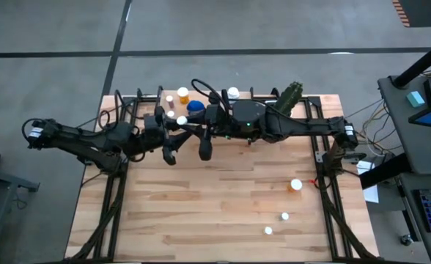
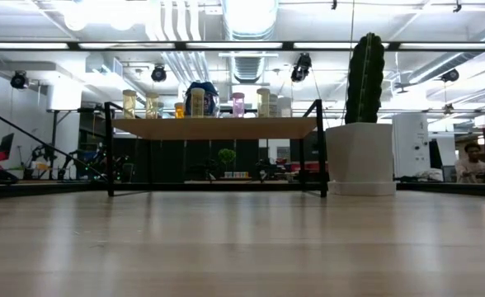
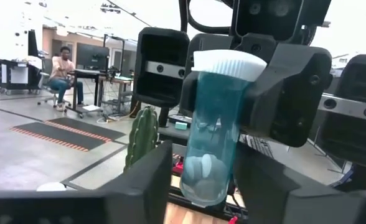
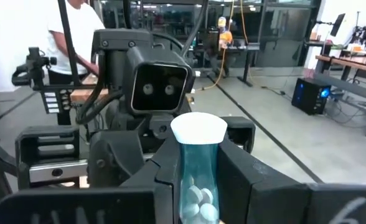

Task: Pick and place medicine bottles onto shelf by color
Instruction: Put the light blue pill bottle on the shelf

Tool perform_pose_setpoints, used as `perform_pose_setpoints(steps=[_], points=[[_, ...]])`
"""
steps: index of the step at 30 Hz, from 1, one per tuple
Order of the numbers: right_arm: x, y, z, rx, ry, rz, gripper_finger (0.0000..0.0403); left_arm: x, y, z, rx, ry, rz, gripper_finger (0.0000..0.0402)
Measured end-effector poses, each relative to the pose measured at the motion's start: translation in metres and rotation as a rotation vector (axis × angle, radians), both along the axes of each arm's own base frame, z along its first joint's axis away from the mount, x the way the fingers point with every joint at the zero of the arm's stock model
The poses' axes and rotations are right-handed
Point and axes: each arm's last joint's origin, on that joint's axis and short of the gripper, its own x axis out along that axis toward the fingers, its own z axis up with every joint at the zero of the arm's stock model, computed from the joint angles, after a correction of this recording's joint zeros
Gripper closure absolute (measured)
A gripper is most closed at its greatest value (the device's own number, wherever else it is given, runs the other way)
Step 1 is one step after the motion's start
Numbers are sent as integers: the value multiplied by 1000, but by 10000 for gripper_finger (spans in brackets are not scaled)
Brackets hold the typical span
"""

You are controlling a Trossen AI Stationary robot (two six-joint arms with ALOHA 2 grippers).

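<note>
The right gripper (image 4: 198, 186) clamps a clear blue bottle (image 4: 198, 177) with a white cap; the left gripper (image 3: 201, 180), fingers parted, brackets the bottle's base. Both meet in mid-air just before the shelf (image 1: 201, 99), where other bottles (image 2: 197, 102) stand

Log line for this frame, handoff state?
phase: handoff above table | right gripper: shut on teal white-capped pill bottle | left gripper: around bottle's lower end, grip unclear | light-wood shelf: holds bottles

Three white-capped bottles (image 1: 284, 216) on the bare tabletop (image 1: 201, 220) — one cactus (image 2: 364, 78) — one shelf (image 2: 215, 127)
</note>
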Motion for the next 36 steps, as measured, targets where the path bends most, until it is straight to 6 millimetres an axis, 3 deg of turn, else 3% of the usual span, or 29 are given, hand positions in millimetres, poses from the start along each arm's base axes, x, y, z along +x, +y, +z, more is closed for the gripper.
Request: perform_pose_setpoints(steps=[7, 11, 17, 22, 28, 31, 36], points=[[0, -1, -4, 23, 7, -4, 341, 0, 0, -2, 9, 14, 1, 332], [1, -4, -7, 47, 14, -10, 319, 1, 0, -3, -1, 16, -1, 332], [-2, -4, -5, 36, 60, -12, 242, 0, 1, -2, -9, 14, 15, 321], [-18, -4, 7, 28, 209, -15, 198, -6, 1, -8, -24, 93, 18, 318], [-45, -8, 30, 78, 384, -24, 188, -10, 1, -33, -126, 313, -14, 316], [-44, -11, 31, 123, 420, -7, 190, -3, -1, -39, -137, 342, -50, 315], [-25, -14, 16, 173, 459, 26, 189, 9, -4, -39, -82, 342, -51, 315]])
